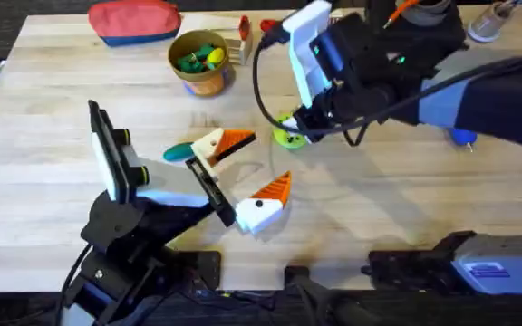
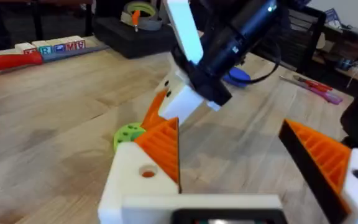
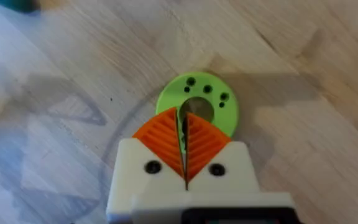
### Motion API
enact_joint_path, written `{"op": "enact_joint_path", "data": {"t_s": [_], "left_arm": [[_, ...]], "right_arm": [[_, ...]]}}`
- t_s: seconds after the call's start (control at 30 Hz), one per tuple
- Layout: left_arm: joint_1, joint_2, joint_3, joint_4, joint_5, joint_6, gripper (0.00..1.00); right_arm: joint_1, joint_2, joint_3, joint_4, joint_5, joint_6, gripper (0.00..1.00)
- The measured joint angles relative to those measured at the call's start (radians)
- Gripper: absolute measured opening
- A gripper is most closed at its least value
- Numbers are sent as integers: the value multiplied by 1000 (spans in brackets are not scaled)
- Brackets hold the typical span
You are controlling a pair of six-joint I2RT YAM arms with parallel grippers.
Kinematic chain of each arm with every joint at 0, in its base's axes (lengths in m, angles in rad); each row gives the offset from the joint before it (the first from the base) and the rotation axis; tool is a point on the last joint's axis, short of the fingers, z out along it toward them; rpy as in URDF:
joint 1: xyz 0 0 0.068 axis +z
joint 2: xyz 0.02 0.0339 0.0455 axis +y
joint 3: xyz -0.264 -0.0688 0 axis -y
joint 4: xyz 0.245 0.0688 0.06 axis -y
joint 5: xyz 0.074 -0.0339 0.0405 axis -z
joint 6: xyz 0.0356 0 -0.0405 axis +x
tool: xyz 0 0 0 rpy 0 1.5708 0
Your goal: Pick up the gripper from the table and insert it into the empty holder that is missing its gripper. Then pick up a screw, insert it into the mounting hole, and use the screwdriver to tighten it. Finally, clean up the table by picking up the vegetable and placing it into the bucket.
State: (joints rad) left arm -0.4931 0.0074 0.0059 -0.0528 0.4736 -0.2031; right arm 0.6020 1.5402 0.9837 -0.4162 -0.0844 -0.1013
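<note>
Landmark: the lime-green disc [image 1: 287, 136] with small holes, lying flat on the bench [image 1: 406, 208].
Right pincer [image 3: 184, 134]: closed, its two orange ribbed pads pressed together with only a thin seam between them, holding nothing; the tips sit directly over the disc's central hole, at or just above the disc.
Right arm: reaches in over the far side of the bench and drops down onto the disc; in the left wrist view its white finger blocks [image 2: 185, 102] hang just above the disc [image 2: 128, 132].
Left pincer [image 1: 248, 168]: spread wide, nothing between its fingers; one orange finger [image 1: 234, 141] points toward the disc from just beside it, the other [image 1: 275, 188] lies on the near side of the disc, toward the arm bases.
Vegetable [image 1: 178, 152]: teal-green oval lying on the bench, farther from the disc than the left pincer's finger and on the same side, right by the white block of that finger.
Bucket [image 1: 203, 62]: yellow-tan tub with an orange base, beyond the disc toward the far edge, with green and yellow pieces inside.
Red pouch [image 1: 135, 22]: past the bucket from the disc, at the far edge.
</note>
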Motion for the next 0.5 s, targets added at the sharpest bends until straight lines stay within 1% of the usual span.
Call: {"op": "enact_joint_path", "data": {"t_s": [0.2,0.3,0.33,0.4,0.5], "left_arm": [[0,0,0,0,0,0,988],[0,0,0,0,0,0,988],[0,0,0,0,0,0,988],[0,0,0,0,0,0,988],[0,0,0,0,0,0,988]], "right_arm": [[-4,-5,143,-142,2,-8,4],[-4,-15,196,-219,2,-14,4],[-4,-19,206,-237,2,-17,43],[-4,-23,216,-274,2,-22,220],[2,-20,217,-321,2,-26,372]]}}
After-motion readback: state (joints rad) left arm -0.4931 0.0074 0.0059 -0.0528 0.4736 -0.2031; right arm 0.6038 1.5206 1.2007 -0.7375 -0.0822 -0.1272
